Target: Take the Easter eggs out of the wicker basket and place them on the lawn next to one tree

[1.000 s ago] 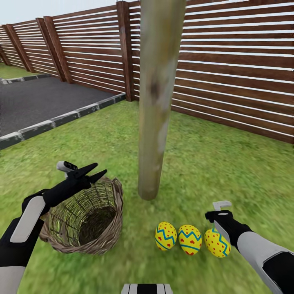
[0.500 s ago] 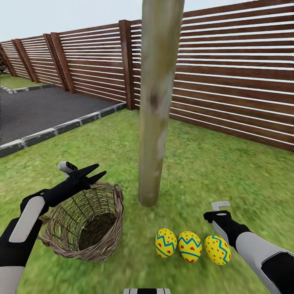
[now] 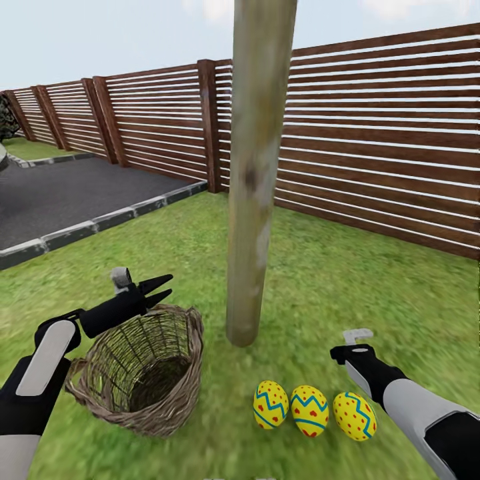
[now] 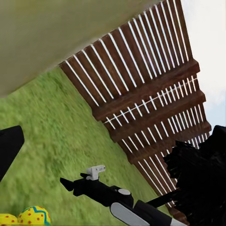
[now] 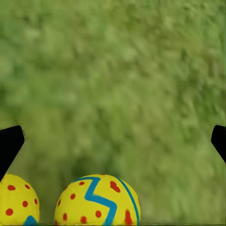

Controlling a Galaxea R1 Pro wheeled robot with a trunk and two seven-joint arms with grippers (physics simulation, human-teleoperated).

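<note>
Three yellow Easter eggs with red dots and blue zigzags (image 3: 271, 404) (image 3: 309, 410) (image 3: 354, 415) lie in a row on the lawn (image 3: 347, 280), just in front of the tree trunk (image 3: 257, 173). Two of the eggs (image 5: 96, 200) (image 5: 16, 202) sit close below my open right gripper (image 5: 115, 141), which hovers just above the right egg (image 3: 347, 353). The wicker basket (image 3: 137, 373) lies tilted to the left of the tree, with nothing inside it. My left gripper (image 3: 160, 285) hangs open over the basket's far rim.
A brown slatted fence (image 3: 373, 133) runs behind the tree. A dark asphalt driveway (image 3: 60, 193) with a stone kerb (image 3: 100, 223) lies at the far left. Open grass stretches to the right of the trunk and behind the eggs.
The head view has risen, so the whole scene sits lower. Both grippers have lifted a little from the ground; my right arm no longer overlaps the right egg. The eggs and basket have stayed put.
</note>
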